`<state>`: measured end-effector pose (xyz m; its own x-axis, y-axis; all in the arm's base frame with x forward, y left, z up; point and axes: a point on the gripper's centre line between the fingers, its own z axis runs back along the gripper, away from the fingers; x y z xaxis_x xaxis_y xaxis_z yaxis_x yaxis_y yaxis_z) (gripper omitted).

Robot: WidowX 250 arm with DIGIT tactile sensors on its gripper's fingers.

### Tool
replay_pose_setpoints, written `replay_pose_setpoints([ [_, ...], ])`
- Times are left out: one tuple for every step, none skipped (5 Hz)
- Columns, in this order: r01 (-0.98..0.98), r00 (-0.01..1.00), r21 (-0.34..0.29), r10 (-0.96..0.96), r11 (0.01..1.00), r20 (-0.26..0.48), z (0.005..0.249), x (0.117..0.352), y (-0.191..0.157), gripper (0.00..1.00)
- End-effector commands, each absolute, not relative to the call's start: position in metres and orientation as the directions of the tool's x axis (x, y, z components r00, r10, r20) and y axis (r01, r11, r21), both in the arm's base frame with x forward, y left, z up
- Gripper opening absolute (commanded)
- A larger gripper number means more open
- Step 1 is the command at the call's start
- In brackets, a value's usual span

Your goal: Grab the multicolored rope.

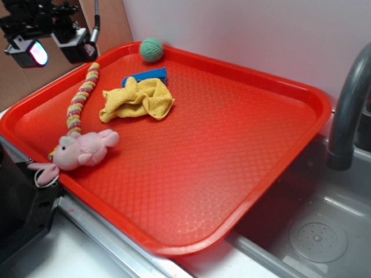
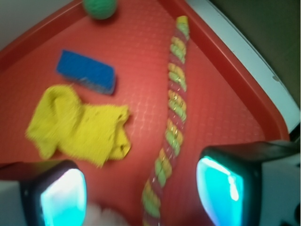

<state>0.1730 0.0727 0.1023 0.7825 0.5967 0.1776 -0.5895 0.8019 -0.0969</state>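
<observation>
Multicolored rope (image 2: 175,113) lies straight along the red tray's (image 1: 243,133) left rim; tool (image 2: 141,193) spread wide above it, empty. Likely soft, light, floppy (ends will droop): pinch mid-length

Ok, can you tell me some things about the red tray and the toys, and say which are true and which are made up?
1. The multicolored rope lies stretched out along one edge of the red tray. True.
2. The gripper is squeezing the rope. False: its jaws are open with the rope's lower part between them, not pinched.
3. The yellow cloth is crumpled up, beside a blue block. True.
4. The green ball sits on top of the pink plush toy. False: the ball is by the tray's far rim, the toy at the near rim.
5. The rope is coiled in a circle. False: it runs almost straight.
</observation>
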Motion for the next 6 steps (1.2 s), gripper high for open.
replay_pose_setpoints([
  [-0.757,0.652,0.011,0.753,0.654,0.091,0.071,0.156,0.092,1.00],
  [-0.768,0.639,0.019,0.766,0.640,0.067,0.053,0.148,0.100,1.00],
  [-0.734,0.676,-0.019,0.734,0.679,0.063,0.037,0.151,0.099,1.00],
  [-0.685,0.723,-0.078,0.689,0.724,0.049,0.020,0.167,0.090,1.00],
  [-0.689,0.721,-0.078,0.693,0.720,0.023,0.015,0.167,0.088,0.69],
  [-0.705,0.708,-0.033,0.706,0.708,0.017,0.018,0.177,0.089,0.00],
])
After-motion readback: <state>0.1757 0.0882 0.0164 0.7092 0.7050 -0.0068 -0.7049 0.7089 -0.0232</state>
